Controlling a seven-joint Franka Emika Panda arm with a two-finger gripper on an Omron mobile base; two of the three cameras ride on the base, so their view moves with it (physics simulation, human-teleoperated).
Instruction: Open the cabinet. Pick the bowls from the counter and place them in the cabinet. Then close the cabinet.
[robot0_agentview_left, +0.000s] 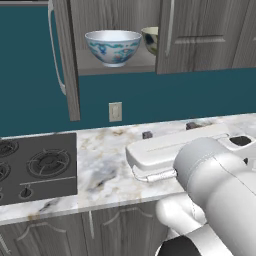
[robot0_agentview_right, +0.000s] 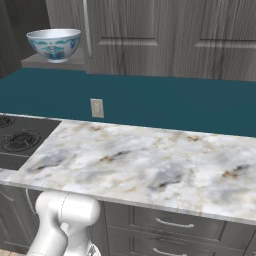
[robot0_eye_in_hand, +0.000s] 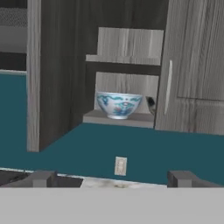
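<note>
The arm's white links lie low over the marble worktop, beside the black gas cooktop. The gripper points at the wall, its jaws spread wide apart with nothing between them. Beyond the worktop, a wall outlet sits on the teal backsplash. Above it hangs the cabinet: left door swung open, right door closed. On its bottom board stands the white floral bowl. The cream-olive bowl stands just beside it, deeper in, partly hidden by the right door.
</note>
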